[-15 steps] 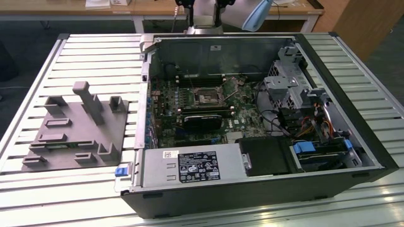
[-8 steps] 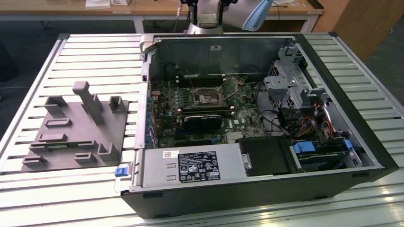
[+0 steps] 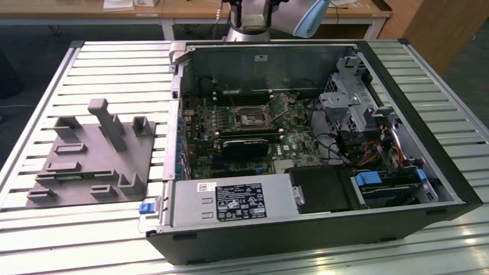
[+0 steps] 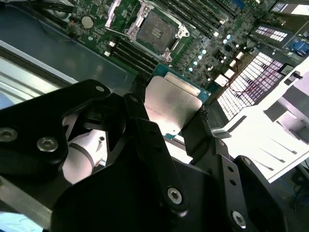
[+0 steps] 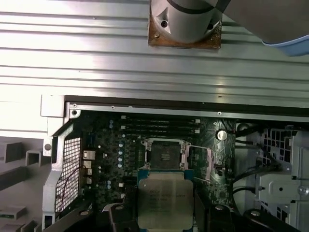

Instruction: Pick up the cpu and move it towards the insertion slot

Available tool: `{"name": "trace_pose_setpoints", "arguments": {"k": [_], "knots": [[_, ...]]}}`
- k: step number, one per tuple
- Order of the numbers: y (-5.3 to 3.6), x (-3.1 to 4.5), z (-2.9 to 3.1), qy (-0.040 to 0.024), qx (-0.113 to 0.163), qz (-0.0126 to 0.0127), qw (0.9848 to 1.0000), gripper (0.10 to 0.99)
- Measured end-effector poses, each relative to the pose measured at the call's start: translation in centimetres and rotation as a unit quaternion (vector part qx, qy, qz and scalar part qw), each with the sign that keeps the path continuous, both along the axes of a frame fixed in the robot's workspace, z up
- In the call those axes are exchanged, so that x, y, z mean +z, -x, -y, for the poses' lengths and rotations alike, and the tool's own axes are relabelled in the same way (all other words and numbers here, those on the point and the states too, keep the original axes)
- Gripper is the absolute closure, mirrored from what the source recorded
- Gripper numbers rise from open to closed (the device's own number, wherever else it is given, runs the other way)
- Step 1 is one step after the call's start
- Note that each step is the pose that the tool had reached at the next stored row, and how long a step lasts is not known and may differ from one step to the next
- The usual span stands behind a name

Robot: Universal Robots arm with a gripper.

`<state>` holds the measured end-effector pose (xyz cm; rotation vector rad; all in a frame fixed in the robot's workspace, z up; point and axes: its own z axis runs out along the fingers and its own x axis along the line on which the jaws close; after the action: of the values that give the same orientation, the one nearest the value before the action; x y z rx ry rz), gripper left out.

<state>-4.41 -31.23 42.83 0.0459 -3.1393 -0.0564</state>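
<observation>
In both wrist views my gripper [image 4: 170, 126] is shut on the cpu [image 4: 171, 101], a flat square chip with a shiny silver top and a green rim. One black finger [image 4: 142, 126] presses on each side of it. The cpu [image 5: 165, 200] hangs in the air over the green motherboard, well away from the insertion slot [image 5: 165, 155]. That insertion slot [image 4: 155, 30] is a square socket with a dark centre and a silver bracket around it. In the exterior view the insertion slot [image 3: 250, 118] sits in the middle of the motherboard inside the open computer case.
The open case [image 3: 428, 143] lies on a slatted metal table [image 3: 114, 69]. Memory slots [image 5: 159, 123] run along one side of the socket. Drive cages and cables [image 3: 367, 132] crowd the exterior view's right. A grey fixture block [image 3: 91, 154] stands on the exterior view's left. The arm's base [image 3: 252, 23] stands behind the case.
</observation>
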Motion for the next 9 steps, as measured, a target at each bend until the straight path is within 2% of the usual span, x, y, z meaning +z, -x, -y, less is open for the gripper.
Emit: {"name": "trace_pose_setpoints", "arguments": {"k": [9], "knots": [[-0.26,-0.23,-1.19,0.0000,0.000,0.0000,1.0000,0.541]]}}
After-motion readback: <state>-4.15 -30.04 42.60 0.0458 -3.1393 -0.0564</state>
